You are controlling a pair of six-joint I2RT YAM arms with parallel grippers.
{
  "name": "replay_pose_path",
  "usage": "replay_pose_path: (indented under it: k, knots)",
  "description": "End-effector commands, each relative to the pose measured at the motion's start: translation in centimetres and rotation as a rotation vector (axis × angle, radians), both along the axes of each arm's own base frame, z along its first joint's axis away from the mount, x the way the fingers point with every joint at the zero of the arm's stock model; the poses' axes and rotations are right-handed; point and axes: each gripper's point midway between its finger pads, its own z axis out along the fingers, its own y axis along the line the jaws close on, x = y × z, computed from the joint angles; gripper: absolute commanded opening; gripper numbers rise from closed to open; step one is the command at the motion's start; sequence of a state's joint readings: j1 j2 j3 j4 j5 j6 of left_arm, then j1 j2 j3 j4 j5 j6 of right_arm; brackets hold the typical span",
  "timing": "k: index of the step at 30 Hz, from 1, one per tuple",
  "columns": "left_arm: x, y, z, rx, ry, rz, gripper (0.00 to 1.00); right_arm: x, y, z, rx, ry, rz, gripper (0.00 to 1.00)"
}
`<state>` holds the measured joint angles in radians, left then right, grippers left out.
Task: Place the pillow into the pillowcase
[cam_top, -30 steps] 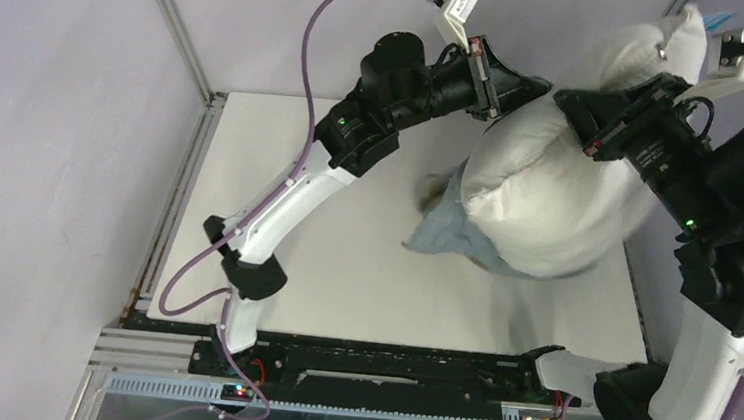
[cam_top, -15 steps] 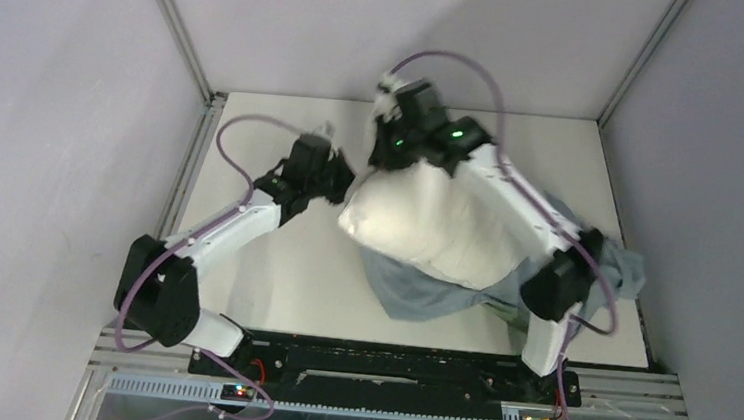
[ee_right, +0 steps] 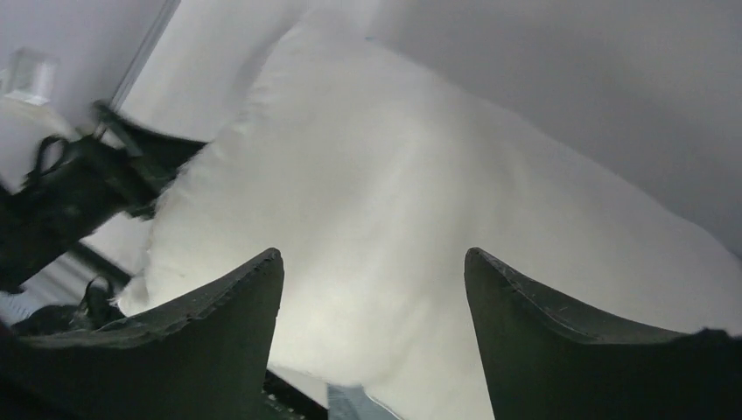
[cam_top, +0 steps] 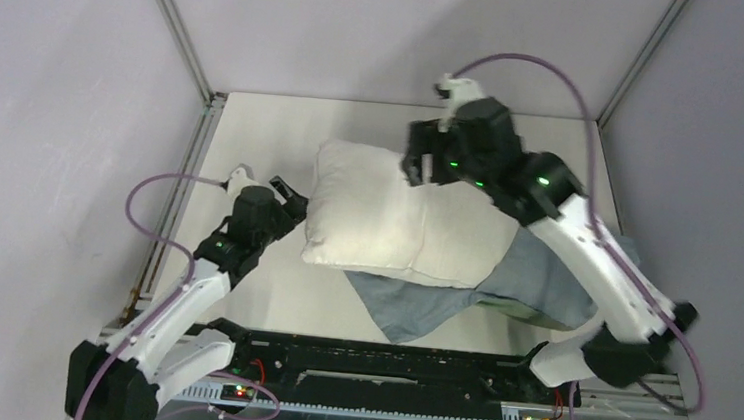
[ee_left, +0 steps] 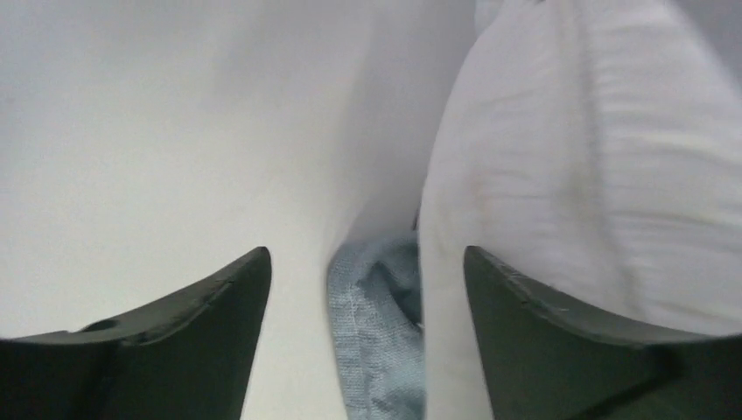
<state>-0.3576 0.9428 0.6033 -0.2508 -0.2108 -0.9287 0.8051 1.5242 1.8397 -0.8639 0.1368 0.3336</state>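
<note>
White counter (cam_top: 274, 132) between pale walls: the pillow (cam_top: 387, 221) lies on the pillowcase (cam_top: 421, 299), and neither arm is gripping anything.
The plump off-white pillow rests mid-counter over the wrinkled blue-grey pillowcase, which spills out beneath its near edge and at its right end; whether that end sits inside the sack cannot be told. The left gripper (cam_top: 291, 196) sits just beside the pillow's left edge, jaws wide. The right gripper (cam_top: 414, 158) hangs over the pillow's far edge, jaws wide, holding nothing.
</note>
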Motion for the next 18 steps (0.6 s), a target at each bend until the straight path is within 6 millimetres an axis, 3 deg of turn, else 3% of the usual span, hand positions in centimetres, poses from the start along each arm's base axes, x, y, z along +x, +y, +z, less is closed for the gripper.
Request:
replay_pose_path:
  k: [1,3,6,9,13,18]
  knots:
    - [0.0,3.3,3.9,0.096,-0.106,0.117,0.93,0.8,-9.1,-3.5,-0.107,0.043,-0.255,0.77]
    - [-0.6,4.7,5.4,0.135,-0.140,0.163,0.95,1.0,-11.9,-5.5,-0.127,0.066,-0.334,0.76]
    - [-1.2,5.9,9.4,0.176,-0.243,0.174,0.95,0.8,-15.5,-8.3,-0.179,0.101,-0.444,0.72]
    - [-0.6,3.4,15.0,0.180,-0.362,0.043,0.92,0.9,-18.2,-10.5,-0.222,0.131,-0.526,0.69]
    - [0.8,-6.1,20.1,0.201,-0.437,-0.270,0.92,1.7,-19.7,-12.4,-0.295,0.149,-0.590,0.68]
    - [3.1,-17.0,22.3,0.170,-0.499,-0.539,0.90,2.3,-21.2,-13.3,-0.360,0.141,-0.674,0.67]
